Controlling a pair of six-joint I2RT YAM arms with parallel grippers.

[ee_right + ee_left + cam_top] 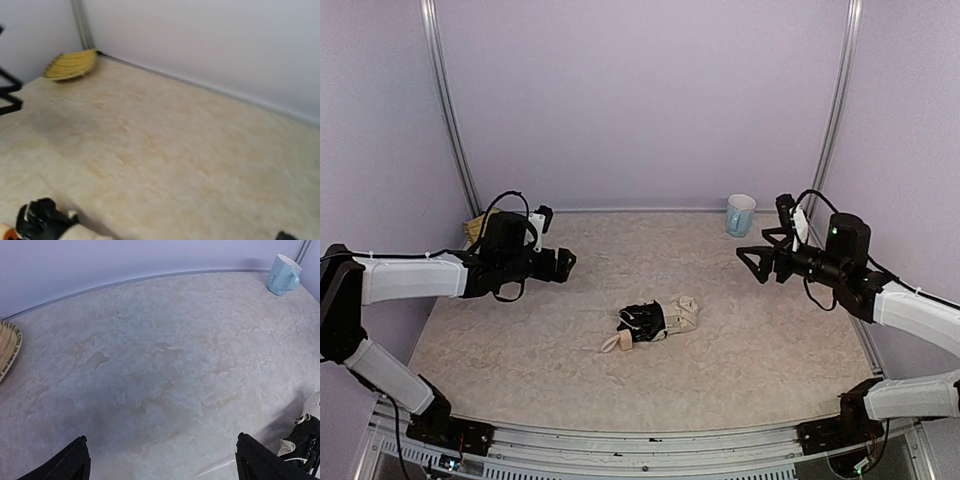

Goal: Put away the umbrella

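The umbrella (656, 321) lies folded in the middle of the table, a bundle of cream crinkled fabric and black parts with a tan handle end toward the near left. My left gripper (567, 262) hovers open to its upper left, with nothing between the fingers (75, 460). In the left wrist view the umbrella (304, 439) shows at the lower right edge. On the other side my right gripper (751, 264) hangs open and empty, up and to the right of the bundle. The umbrella (44, 223) sits at the bottom left of the right wrist view.
A woven straw basket (478, 228) rests in the far left corner, partly behind the left arm; the basket (71, 65) also shows in the right wrist view. A pale blue mug (740, 214) stands at the far right by the back wall.
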